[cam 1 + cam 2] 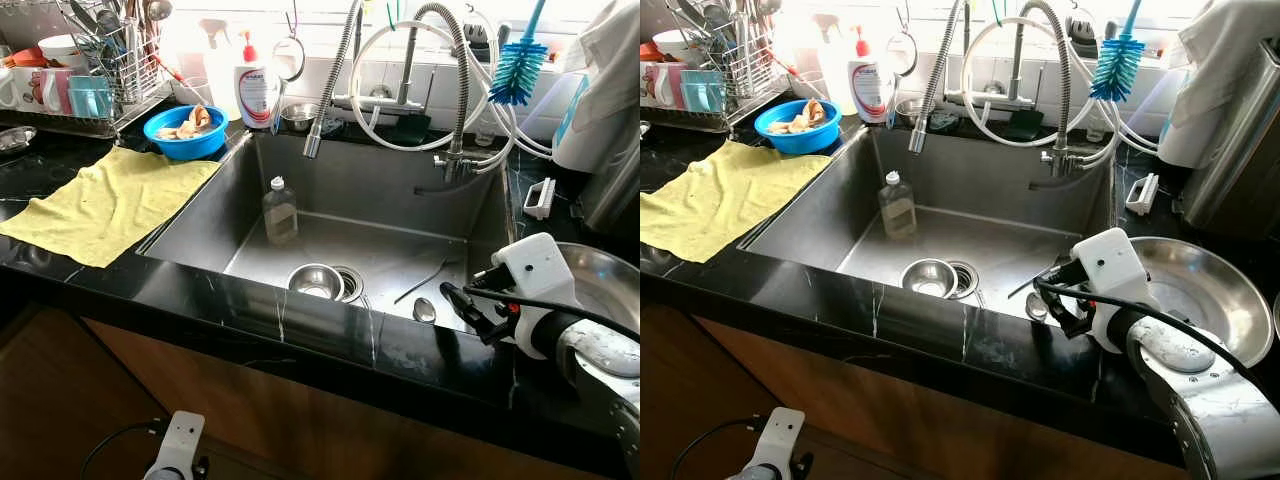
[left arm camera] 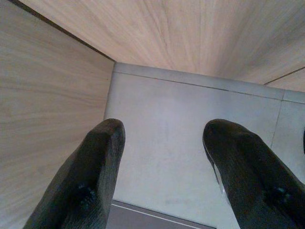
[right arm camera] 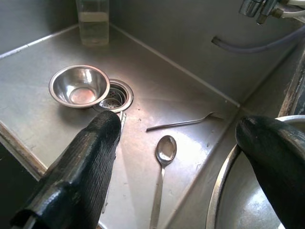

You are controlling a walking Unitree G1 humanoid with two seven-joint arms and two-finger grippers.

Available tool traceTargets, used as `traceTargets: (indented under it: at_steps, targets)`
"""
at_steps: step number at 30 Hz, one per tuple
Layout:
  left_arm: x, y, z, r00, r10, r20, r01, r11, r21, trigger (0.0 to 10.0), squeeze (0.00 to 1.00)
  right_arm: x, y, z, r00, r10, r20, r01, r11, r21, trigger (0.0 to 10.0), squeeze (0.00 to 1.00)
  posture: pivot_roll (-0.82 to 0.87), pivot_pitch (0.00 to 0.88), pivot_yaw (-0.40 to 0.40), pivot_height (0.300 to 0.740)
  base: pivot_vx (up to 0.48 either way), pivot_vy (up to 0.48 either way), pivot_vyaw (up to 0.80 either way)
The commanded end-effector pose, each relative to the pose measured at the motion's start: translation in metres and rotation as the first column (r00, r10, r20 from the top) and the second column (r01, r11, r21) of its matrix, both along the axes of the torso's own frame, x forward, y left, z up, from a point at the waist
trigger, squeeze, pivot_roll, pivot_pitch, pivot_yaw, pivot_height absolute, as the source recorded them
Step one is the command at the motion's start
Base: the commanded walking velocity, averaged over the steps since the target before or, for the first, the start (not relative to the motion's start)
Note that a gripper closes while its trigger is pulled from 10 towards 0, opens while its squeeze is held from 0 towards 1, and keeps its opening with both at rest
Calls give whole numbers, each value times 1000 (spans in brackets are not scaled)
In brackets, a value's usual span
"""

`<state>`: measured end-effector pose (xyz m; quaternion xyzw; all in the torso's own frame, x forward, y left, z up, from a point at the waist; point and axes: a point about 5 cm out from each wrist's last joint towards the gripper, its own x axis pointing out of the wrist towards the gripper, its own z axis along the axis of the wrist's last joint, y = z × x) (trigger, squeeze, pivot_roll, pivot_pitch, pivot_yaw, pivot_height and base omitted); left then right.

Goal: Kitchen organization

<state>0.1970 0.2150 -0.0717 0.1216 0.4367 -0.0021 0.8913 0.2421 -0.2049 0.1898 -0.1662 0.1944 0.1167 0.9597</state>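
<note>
On the far left of the black marble tabletop (image 1: 60, 270) a limp yellow cloth (image 1: 105, 200) lies flat beside a blue plastic bowl of scraps (image 1: 186, 130), soft and easy to bunch but of no concern to the working arm. The left pincer (image 2: 162, 167) hangs idle low by the wooden cabinet front, its fingers spread with nothing between them. Inside the deep stainless steel sink (image 1: 200, 215), a clear plastic bottle with a little liquid (image 1: 280, 208) stands upright toward the far left; nearer, a small shiny steel bowl (image 3: 79, 86) sits just beside the round drain strainer (image 3: 114, 94). The bowl looks light, rigid and slippery when wet, best pinched across its thin rim. Right of the drain lie a thin steel fork (image 3: 183, 122) and, nearer, a steel spoon (image 3: 163, 162), apart from each other. Both are flat against the sink floor, hard and slick, so a pinch on the handle near the raised neck seems likeliest to hold. The right pincer (image 3: 176, 157) hovers wide open above the spoon, holding nothing, at the sink's near right corner beside a large steel basin (image 1: 1215, 290) on the right.
</note>
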Motion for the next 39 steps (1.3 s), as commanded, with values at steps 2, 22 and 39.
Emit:
traceTargets:
  at_steps: [2, 22, 39]
  targets:
    - [-1, 3, 0, 1000, -8, -6, 8, 1000, 12, 10000, 0, 2, -5, -2, 999, -48, -7, 48, 999, -17, 10000, 0, -216, 0, 53, 740, 0, 0, 0]
    - [2, 3, 2, 1000, -13, 1, 13, 1000, 10, 10000, 0, 3, 1, 5, 997, -69, 15, 70, 996, -60, 10000, 0, -219, 0, 56, 740, 0, 0, 0]
    - [2, 0, 1, 1000, -22, -2, 22, 1000, -1, 10000, 0, 3, 3, 0, 995, -101, -19, 100, 993, -67, 8235, 0, -219, 0, 48, 740, 0, 0, 0]
